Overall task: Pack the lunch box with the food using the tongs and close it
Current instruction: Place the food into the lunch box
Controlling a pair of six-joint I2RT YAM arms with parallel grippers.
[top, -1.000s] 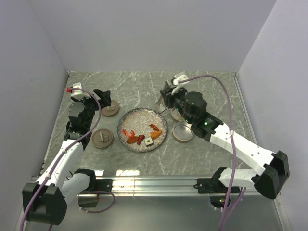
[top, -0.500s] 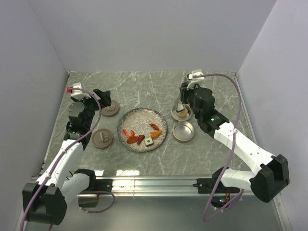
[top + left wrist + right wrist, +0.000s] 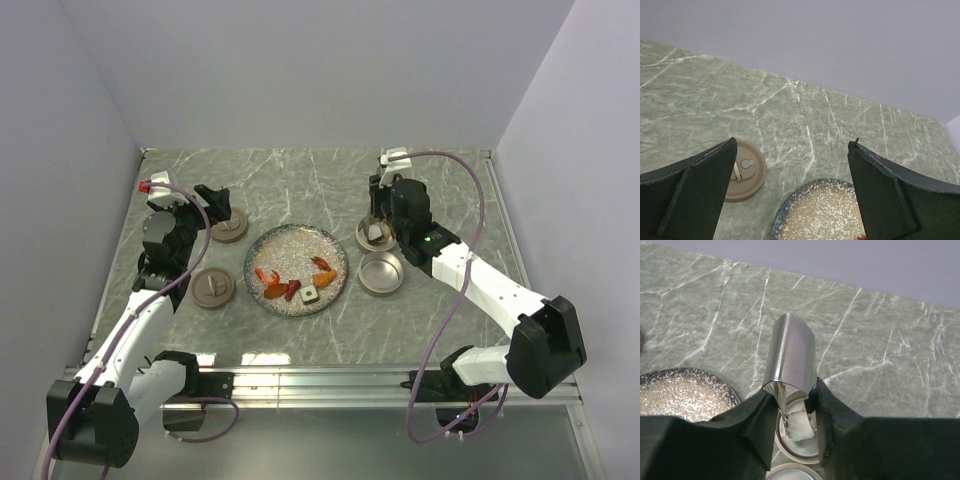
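Marble table (image 3: pixel 300 180), speckled plate (image 3: pixel 296 245) dead centre. Right gripper (image 3: pixel 378 212) at the plate's 2 o'clock, pinched nearly shut on the tongs (image 3: pixel 790 357), tips down inside the far tin (image 3: pixel 792 452). Second tin (image 3: pixel 381 272) at 3 o'clock. Left gripper (image 3: pixel 792 147) spread wide, holding nothing, over the lids (image 3: pixel 228 228) at 9 to 10 o'clock. Pale food piece (image 3: pixel 801 426) sits between the tong tips. Red and orange bits (image 3: pixel 275 282) and a white square (image 3: pixel 311 294) wait on the plate. Best move, I'd say: ease the squeeze slightly, keep hold of the tongs, lift straight up.
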